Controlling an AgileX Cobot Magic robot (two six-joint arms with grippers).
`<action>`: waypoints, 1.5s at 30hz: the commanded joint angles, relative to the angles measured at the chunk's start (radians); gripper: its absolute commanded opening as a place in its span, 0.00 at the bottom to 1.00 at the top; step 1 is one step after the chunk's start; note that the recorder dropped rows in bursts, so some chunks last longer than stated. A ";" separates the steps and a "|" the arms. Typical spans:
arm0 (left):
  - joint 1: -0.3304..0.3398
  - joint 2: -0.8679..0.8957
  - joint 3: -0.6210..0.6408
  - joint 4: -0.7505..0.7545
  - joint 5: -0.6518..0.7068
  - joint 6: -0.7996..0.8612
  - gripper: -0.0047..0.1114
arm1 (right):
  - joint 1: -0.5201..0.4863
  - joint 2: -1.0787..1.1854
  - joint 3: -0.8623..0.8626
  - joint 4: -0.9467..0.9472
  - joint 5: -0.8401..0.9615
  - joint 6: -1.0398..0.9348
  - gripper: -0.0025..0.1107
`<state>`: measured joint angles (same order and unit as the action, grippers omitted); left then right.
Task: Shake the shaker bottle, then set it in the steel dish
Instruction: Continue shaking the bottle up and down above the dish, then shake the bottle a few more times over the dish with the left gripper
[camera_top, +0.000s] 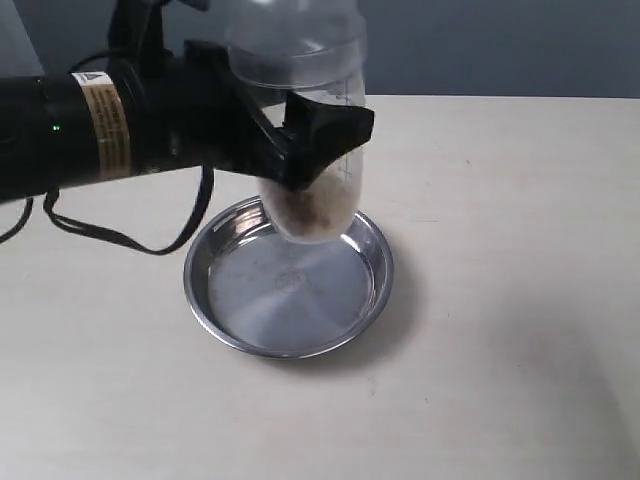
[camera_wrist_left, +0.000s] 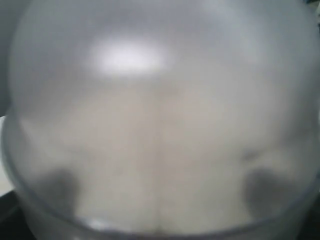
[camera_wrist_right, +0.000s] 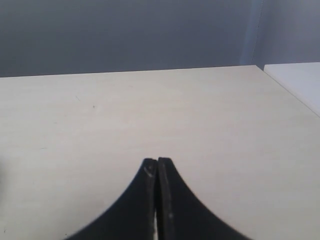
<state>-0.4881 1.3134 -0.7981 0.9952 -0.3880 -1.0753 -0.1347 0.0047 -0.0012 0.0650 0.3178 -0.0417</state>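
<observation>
The shaker bottle (camera_top: 318, 205), clamped in the left claw (camera_top: 312, 140), fills the space over the far half of the steel dish (camera_top: 205, 300). The arm and its black cable (camera_top: 130, 241) block the approach from the left of the dish. The near half of the dish lies open, and the worktop (camera_top: 510, 300) to the right and in front of the dish is bare.

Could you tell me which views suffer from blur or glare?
Left wrist view: the shaker bottle fills the frame, wholly out of focus, with a white glare patch. Exterior view: mostly sharp; the steel dish shows soft reflections and a shadow beside it. Right wrist view: evenly lit, no glare.
</observation>
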 joint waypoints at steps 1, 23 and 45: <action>0.026 -0.127 -0.180 0.016 -0.048 0.029 0.04 | -0.003 -0.005 0.001 0.001 -0.013 -0.002 0.01; -0.032 -0.156 -0.182 0.197 0.087 -0.075 0.04 | -0.003 -0.005 0.001 0.001 -0.013 -0.002 0.01; -0.032 -0.130 -0.093 0.054 0.155 0.056 0.04 | -0.003 -0.005 0.001 0.001 -0.013 -0.002 0.01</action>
<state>-0.5177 1.2568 -0.8304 1.0765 -0.1729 -1.0539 -0.1347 0.0047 -0.0012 0.0650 0.3173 -0.0417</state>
